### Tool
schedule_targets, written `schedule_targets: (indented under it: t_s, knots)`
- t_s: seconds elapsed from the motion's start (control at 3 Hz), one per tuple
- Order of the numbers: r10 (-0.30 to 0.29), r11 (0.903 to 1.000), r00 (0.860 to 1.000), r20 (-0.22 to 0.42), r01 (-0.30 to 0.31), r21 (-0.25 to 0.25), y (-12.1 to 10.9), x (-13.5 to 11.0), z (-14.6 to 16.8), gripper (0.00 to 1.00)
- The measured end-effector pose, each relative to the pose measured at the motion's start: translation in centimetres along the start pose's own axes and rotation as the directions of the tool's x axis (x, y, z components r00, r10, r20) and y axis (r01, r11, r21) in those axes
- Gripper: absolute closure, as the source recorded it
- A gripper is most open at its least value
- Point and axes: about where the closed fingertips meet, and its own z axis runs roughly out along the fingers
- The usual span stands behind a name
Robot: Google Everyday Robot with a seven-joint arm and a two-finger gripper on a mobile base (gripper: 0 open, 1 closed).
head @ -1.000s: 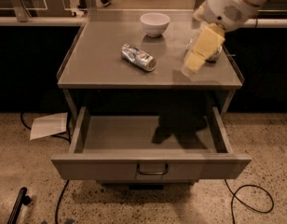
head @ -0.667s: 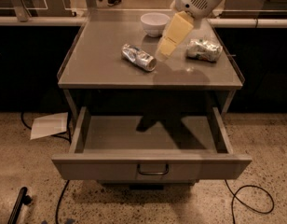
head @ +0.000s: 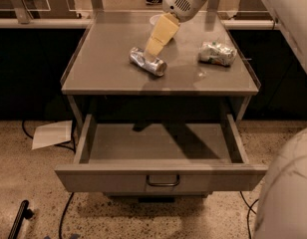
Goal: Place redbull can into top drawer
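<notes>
The redbull can [head: 147, 61], slim, silver with bluish patches, lies on its side near the middle of the grey tabletop [head: 103, 68]. My gripper [head: 154, 47], pale yellow, reaches down from the upper right, and its tip is over the can. I cannot tell whether it touches the can. The top drawer [head: 161, 177] is pulled out below the tabletop. Its inside [head: 158, 143] holds nothing, and its small dark pull handle [head: 163, 182] sits at the centre of the front panel.
A crumpled silver-green foil bag [head: 217, 53] lies on the right of the tabletop. A white bowl [head: 153, 19] is mostly hidden behind the gripper at the back. Paper [head: 51, 133] and cables lie on the floor at the left. My arm's white shell [head: 288, 193] fills the right edge.
My gripper has swung left across the tabletop, from the right side near the foil bag to over the can. The can, the bag and the drawer have not moved.
</notes>
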Motion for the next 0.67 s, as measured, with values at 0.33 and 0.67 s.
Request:
schedule_targets:
  t_s: [0.33,0.67]
  knots:
    - [0.088,0.9955,0.996,0.029,-0.089,0.031,-1.3,1.8,1.3,0.00]
    - [0.175,0.9807,0.982,0.071,-0.180,0.077,-3.7,2.8,4.0,0.00]
